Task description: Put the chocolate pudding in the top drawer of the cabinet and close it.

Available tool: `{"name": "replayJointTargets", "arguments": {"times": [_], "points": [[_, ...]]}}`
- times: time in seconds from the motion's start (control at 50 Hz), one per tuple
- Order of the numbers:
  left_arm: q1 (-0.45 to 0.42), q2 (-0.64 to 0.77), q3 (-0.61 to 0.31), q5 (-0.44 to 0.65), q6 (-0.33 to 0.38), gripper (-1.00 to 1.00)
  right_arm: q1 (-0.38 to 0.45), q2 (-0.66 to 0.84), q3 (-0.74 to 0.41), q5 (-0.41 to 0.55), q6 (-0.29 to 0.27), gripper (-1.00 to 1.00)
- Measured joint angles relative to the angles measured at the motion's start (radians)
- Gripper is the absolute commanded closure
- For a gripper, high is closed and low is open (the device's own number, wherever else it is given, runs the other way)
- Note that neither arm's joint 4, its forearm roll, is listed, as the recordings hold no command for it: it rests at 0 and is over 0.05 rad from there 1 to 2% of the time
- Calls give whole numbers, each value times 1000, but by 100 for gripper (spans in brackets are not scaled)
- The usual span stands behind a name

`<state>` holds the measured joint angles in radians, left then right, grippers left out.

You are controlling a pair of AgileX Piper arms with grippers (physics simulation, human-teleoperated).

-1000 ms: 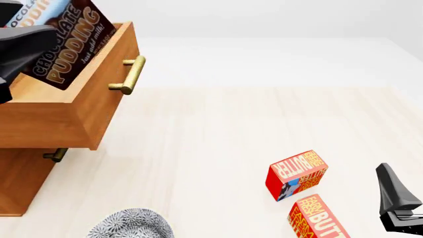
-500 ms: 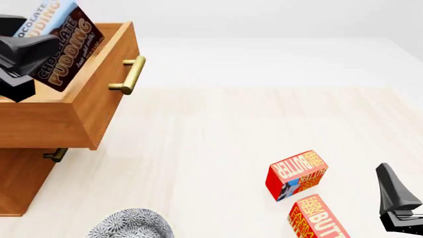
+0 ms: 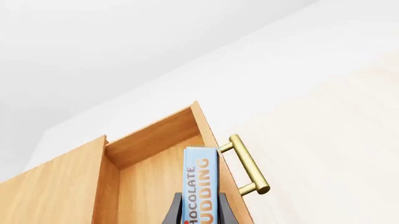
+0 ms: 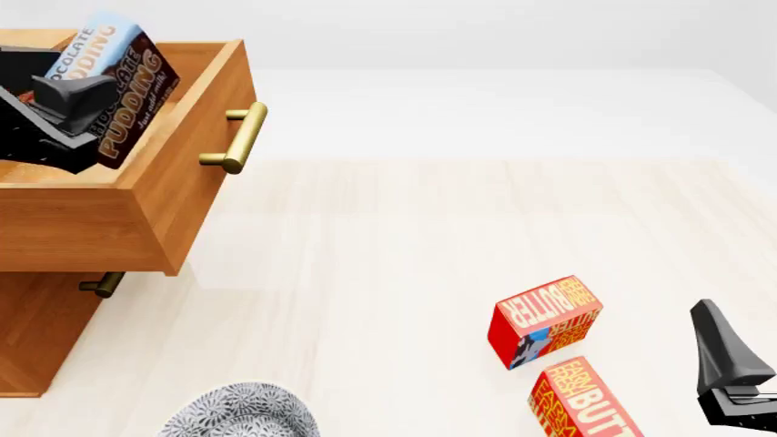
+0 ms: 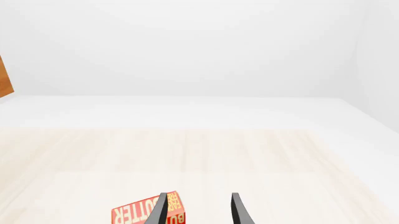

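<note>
two arms noted. left tool [image 4: 91, 91] is clamped on the chocolate pudding [image 4: 122, 86], one dark finger [image 4: 75, 96] lying across the box's printed face in the front view; the left wrist view shows the box [image 3: 199, 186] edge-on between the two fingers. the box is tilted, light-blue band uppermost, its lower part inside the open top drawer [image 4: 182, 182] and its upper part above the drawer rim. whether the box touches the drawer floor cannot be told.

the top drawer stands pulled out from the cabinet [image 4: 36, 337], its brass bar handle [image 4: 239, 138] facing the open counter [image 4: 401, 237]. the handle also appears in the left wrist view [image 3: 249, 168], beside the drawer's front wall. a second brass handle [image 4: 100, 284], on the lower drawer, shows just under the open drawer.

right tool [image 5: 199, 210] is low at the near right of the counter, fingers apart and empty. two red butter boxes lie near it: one [image 4: 544, 319] tilted on the counter, the other [image 4: 583, 401] just nearer, cut by the frame edge. one butter box [image 5: 146, 212] shows partly behind a right finger in the right wrist view.

one patterned grey-and-white round object [image 4: 237, 414] sits at the near edge, well apart from the boxes; its kind cannot be told.
</note>
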<state>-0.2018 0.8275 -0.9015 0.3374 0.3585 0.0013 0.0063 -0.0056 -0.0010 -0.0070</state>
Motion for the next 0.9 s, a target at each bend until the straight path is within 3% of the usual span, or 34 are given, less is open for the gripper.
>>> {"name": "replayJointTargets", "arguments": {"times": [0.48, 0.5, 0.9], "points": [[81, 103, 48, -107, 2, 100, 0, 0, 0, 0, 0, -100], [82, 106, 47, -108, -1, -100, 0, 0, 0, 0, 0, -100], [83, 106, -40, -30, -28, -100, 0, 0, 0, 0, 0, -100]]}}
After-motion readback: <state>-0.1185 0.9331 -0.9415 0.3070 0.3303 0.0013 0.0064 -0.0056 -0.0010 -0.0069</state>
